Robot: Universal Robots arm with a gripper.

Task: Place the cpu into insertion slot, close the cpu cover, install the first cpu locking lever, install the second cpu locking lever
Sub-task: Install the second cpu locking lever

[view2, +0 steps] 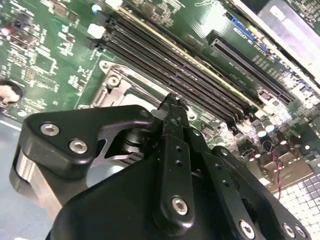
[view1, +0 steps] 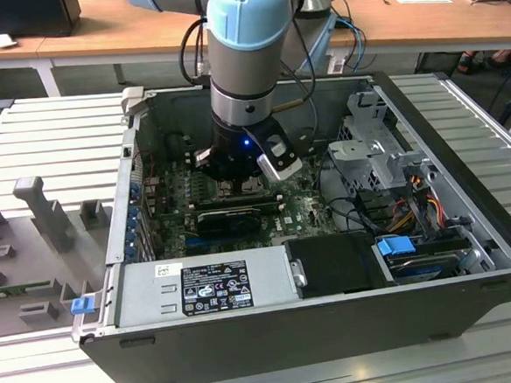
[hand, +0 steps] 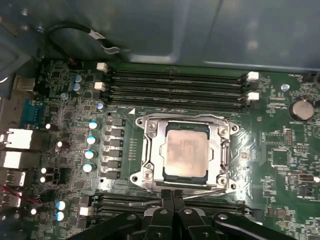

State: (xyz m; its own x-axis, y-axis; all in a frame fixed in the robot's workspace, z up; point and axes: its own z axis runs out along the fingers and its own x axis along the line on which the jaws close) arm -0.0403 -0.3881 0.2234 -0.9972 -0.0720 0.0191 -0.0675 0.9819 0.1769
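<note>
One light-blue and silver robot arm (view1: 242, 61) reaches down into the open dark-grey computer case (view1: 335, 326), its black gripper (view1: 236, 171) low over the green motherboard (view1: 173, 210) near the middle of the case in the exterior view. On that view's left, just outside the case, a grey plastic fixture (view1: 42, 211) stands on the ribbed metal table (view1: 49, 127); towards the right sit a black box-shaped cover (view1: 335, 265) and a blue-tabbed drive bay (view1: 400, 247). In the first wrist view the small square cpu with its pale tan-silver face (hand: 185, 150) lies flat inside the insertion slot (hand: 152, 172), and the thin silver metal cpu cover (hand: 220, 152) is folded down around it, its central window framing the chip. A thin metal locking lever (hand: 210, 192) runs along the socket edge nearest the tool. The gripper (hand: 173, 196) has its two black fingers pressed together, clenched with nothing visibly between them, the tips just beside that near edge of the socket frame and close to the lever; whether they touch it is hard to make out. Long black memory slots (hand: 175, 85) lie on the far side of the socket, and a second bank of them, just beyond the fingertips, is partly covered by the fingers. In the second wrist view the gripper's body (view2: 165, 190) hides most of the socket, leaving a corner of the silver frame (view2: 112, 85) showing.
</note>
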